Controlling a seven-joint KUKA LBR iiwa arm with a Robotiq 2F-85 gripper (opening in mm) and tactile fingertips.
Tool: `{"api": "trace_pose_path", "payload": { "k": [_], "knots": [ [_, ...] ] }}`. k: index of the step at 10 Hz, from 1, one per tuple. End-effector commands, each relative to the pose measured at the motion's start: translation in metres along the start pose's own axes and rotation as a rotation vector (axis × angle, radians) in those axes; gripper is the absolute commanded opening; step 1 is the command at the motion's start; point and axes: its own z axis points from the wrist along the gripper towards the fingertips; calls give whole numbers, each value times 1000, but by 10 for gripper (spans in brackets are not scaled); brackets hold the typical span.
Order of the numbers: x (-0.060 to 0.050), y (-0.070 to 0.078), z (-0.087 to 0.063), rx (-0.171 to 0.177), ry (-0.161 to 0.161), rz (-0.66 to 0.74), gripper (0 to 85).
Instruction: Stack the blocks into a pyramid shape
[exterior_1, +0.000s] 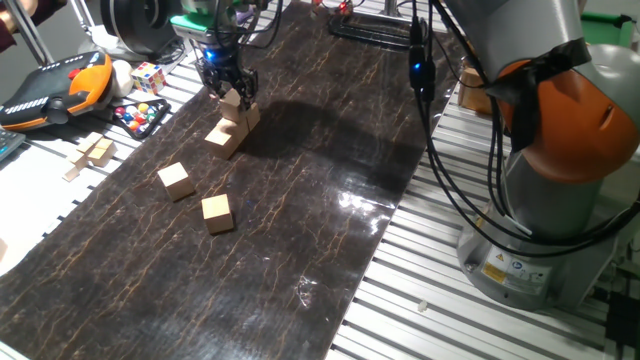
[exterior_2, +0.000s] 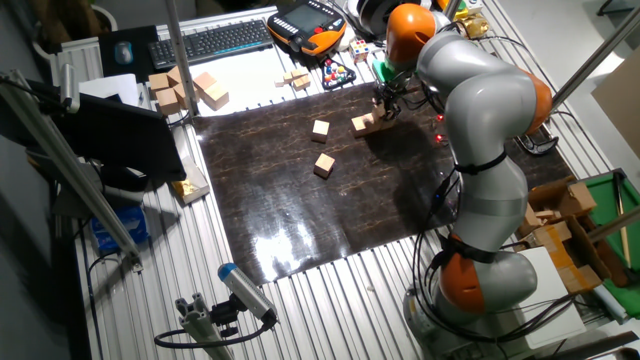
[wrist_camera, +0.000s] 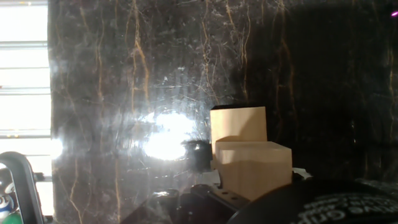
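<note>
The gripper (exterior_1: 232, 88) pinches one block (exterior_1: 233, 98) right over the little pile of blocks (exterior_1: 228, 133) at the dark mat's (exterior_1: 300, 200) far end, while two loose blocks (exterior_1: 176, 181) (exterior_1: 217, 213) sit apart, nearer the middle.

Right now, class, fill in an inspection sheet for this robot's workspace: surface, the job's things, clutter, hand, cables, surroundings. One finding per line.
Surface: dark marbled mat on a slatted metal table; glare patches near its middle.
Job's things: cluster of blocks at the mat's far end, partly stacked; exact count unclear. Two loose blocks lie apart on the mat.
Clutter: multicoloured puzzle cube, tray of coloured balls, pale wooden pieces, all off the mat.
Hand: hand directly over the cluster, a block between its fingers; whether it grips, cannot tell.
Cables: black cables hang along the arm.
Surroundings: teach pendant, keyboard, more wooden blocks beside the mat.
</note>
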Motion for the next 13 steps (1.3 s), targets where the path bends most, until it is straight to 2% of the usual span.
{"api": "trace_pose_path", "payload": {
  "k": [1,5,8,10,13],
  "knots": [
    [0,0,0,-3,0,-3,7],
    [-1,1,2,-8,0,1,120],
    [-1,1,3,-9,2,7,413],
    [-1,0,3,-12,0,1,563],
    [-1,0,4,-12,0,-2,707]
  ]
}}
